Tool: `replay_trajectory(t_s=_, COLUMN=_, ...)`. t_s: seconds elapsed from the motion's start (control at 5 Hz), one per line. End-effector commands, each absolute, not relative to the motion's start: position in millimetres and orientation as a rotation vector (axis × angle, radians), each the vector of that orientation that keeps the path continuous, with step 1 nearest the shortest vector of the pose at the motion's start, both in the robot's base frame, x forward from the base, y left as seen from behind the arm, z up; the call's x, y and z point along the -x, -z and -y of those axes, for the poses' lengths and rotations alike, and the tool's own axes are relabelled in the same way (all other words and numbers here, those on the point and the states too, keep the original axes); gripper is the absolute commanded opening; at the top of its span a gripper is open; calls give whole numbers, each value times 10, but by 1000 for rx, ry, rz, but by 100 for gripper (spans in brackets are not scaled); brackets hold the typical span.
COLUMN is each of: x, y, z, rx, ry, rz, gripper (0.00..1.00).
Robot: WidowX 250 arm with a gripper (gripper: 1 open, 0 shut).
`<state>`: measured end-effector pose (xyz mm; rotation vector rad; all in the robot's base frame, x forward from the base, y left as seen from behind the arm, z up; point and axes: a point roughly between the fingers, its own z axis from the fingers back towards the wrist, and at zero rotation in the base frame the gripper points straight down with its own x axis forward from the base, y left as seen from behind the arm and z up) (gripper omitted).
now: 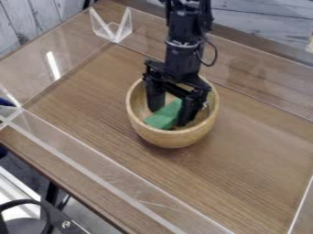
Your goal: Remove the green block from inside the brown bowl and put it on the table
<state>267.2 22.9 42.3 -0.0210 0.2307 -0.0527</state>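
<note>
Jaws spread, the claw (171,102) looks ready to grasp the green block (164,114) beneath it; closing comes next.

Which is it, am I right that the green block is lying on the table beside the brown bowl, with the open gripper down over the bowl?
Not quite: in the camera view the green block lies inside the brown bowl, not on the table beside it. The rest holds: the gripper is open and down over the bowl.
</note>
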Motion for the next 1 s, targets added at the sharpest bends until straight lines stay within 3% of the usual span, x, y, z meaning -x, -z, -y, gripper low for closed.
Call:
replay_trajectory(t_s=0.0, x=-2797, y=-494, z=-256, rx=17, ry=52, rz=-180, gripper=100)
replay_trajectory(t_s=0.2, x=-2808, y=-436, z=-263, rx=19, ry=49, rz=-188, gripper=0)
replay_trajectory(t_s=0.6, x=-2831, y=-633, z=-221, rx=18, ry=55, rz=-141, gripper=0)
replay_trajectory(t_s=0.8, x=-2851, y=-818, z=-157, rx=18, ry=68, rz=-97, gripper=0)
